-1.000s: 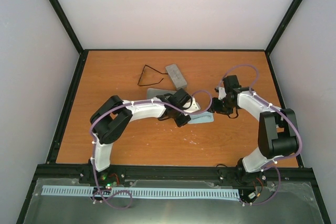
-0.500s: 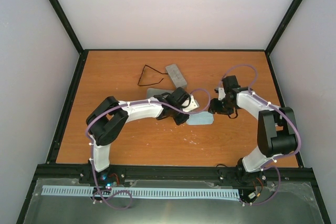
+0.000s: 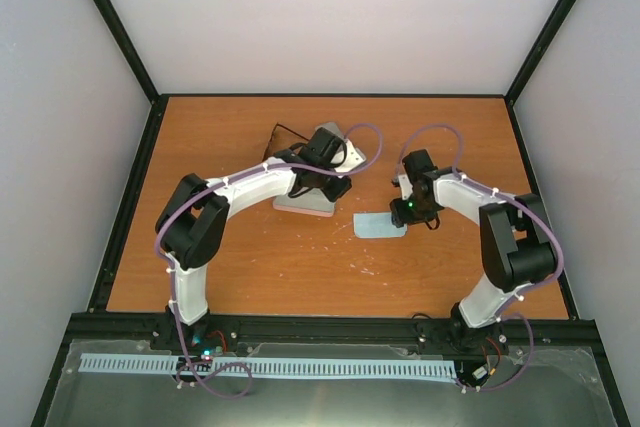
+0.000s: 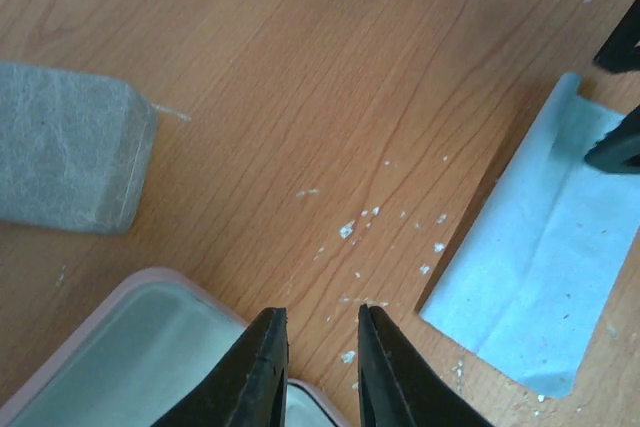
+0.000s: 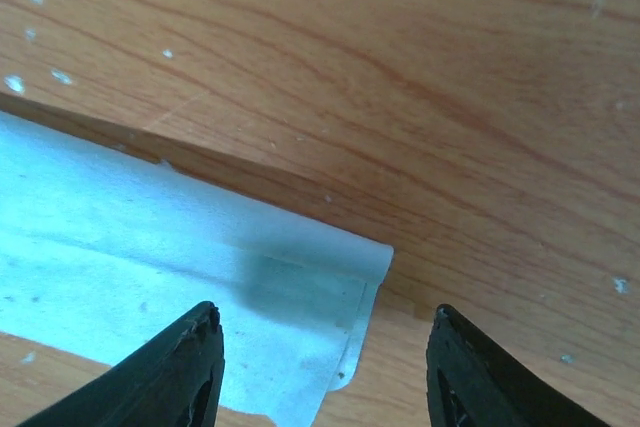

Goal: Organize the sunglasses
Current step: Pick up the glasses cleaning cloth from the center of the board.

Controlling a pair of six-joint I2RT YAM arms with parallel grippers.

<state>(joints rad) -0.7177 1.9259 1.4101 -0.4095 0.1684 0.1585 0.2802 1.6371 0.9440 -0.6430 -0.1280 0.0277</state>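
The sunglasses [image 3: 277, 135] are lying on the far half of the bench [image 3: 240, 267], showing only as a thin black outline. The left arm's wrist is covering their right side, so how they sit against the grey case [image 4: 65, 162] cannot be told. Neither pincer is touching them. The left pincer [image 4: 322, 319] is hanging with its tips a narrow slit apart and nothing between them. It is pointing down just past the rim of an open pink case [image 4: 130, 357], which is lying near the grey case on the wood. In the overhead view that pincer [image 3: 325, 187] is standing to the right of the sunglasses and the pink case [image 3: 300, 205], blocking much of the grey case from sight. To the right a light-blue cloth [image 3: 380, 225] is lying flat with one edge curling up. The right pincer [image 5: 322, 315] is hovering with its tips spread wide, straddling the cloth's [image 5: 150, 267] corner and gripping nothing. Pale crumbs [image 4: 350, 229] are lying scattered on the wood between the pink case and the cloth.
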